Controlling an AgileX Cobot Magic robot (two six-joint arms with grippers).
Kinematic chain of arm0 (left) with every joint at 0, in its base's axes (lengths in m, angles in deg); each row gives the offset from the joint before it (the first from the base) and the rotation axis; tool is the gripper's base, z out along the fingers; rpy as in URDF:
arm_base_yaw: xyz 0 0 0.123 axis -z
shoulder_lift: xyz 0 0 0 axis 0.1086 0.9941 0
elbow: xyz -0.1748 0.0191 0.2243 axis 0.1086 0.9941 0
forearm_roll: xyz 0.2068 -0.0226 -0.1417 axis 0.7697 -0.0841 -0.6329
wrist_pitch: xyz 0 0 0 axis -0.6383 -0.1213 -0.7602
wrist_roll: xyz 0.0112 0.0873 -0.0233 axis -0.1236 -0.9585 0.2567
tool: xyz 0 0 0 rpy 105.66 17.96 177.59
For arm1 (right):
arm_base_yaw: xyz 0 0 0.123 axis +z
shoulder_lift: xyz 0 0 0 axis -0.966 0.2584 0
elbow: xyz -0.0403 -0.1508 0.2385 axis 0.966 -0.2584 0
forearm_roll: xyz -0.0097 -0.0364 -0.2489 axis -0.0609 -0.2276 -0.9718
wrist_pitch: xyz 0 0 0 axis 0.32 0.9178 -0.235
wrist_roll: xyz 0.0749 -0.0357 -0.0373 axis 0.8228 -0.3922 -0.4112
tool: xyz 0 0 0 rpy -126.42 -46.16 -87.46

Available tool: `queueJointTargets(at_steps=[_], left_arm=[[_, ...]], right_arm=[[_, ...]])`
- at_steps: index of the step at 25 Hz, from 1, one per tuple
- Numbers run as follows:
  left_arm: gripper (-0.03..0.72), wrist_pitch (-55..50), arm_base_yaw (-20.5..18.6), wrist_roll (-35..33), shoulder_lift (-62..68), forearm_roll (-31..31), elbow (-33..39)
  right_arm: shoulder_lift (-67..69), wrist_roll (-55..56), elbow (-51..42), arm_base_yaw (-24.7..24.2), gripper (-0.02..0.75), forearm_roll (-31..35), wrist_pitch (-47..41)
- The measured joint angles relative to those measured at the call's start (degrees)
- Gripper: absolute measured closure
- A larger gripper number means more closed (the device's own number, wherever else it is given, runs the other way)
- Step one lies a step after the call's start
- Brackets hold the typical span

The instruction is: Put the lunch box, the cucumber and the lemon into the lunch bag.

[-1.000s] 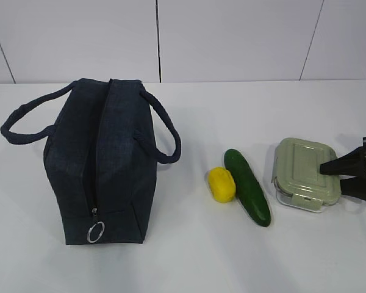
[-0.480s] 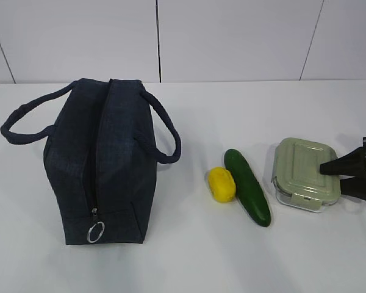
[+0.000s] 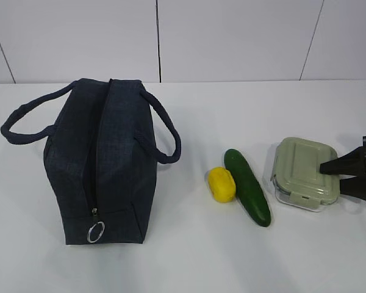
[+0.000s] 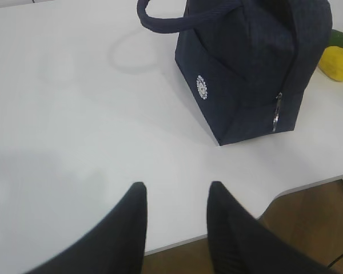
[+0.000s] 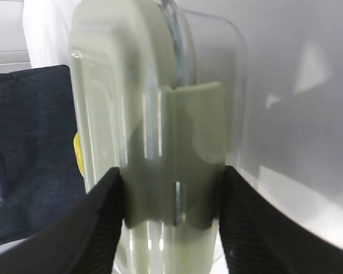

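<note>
1. Two pincers show: the right pincer (image 3: 329, 173) is clamped on the lunch box (image 3: 304, 173) at its right edge, one finger above the lid and one below.
2. The left pincer (image 4: 174, 191) hangs open and empty over the tabletop (image 4: 74, 114).
3. The lemon (image 3: 221, 184) touches the cucumber (image 3: 247, 186), between the lunch box and the unzipped lunch bag (image 3: 100, 165).

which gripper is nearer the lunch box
Right. The right gripper has its fingers on either side of the lunch box, clamped on its side latch. The left gripper hangs over bare table on the far side of the bag, holding nothing.
</note>
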Motion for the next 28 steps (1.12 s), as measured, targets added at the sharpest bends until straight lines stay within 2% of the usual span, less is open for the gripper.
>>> queueJointTargets(at_steps=[28], left_arm=[[0.45, 0.0, 0.0, 0.0, 0.0, 0.0, 0.0]], right_arm=[[-7.51, 5.69, 0.0, 0.0, 0.363, -1.75, 1.23]])
